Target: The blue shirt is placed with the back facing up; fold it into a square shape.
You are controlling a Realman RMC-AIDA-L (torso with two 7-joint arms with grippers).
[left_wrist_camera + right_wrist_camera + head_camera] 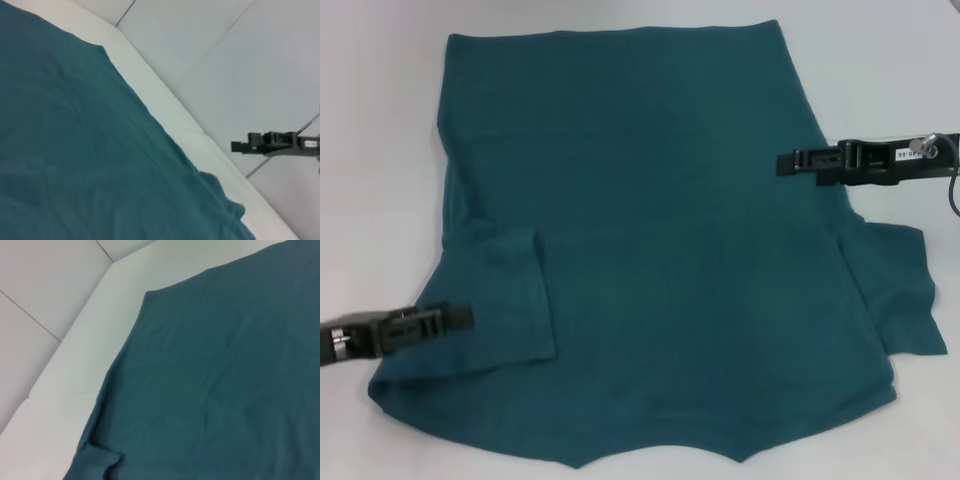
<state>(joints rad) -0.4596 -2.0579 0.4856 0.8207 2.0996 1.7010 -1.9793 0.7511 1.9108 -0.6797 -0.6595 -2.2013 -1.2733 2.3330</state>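
We find one label only: a small white strip with dark characters on the right tool (782,161), seen from the head camera. Its print is too small for us to read. The blue shirt (660,250) carries no readable text.

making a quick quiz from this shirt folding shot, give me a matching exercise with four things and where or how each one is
Things:
1. left gripper
2. right gripper
3. left sleeve
4. right sleeve

Places or states:
A. spread out flat past the body of the blue shirt
B. folded inward, lying on top of the shirt body
C. at the shirt's right edge, toward the far half of the table
D. at the near left corner, over the folded sleeve

Pairs: 1-D, 2-C, 3-B, 4-A
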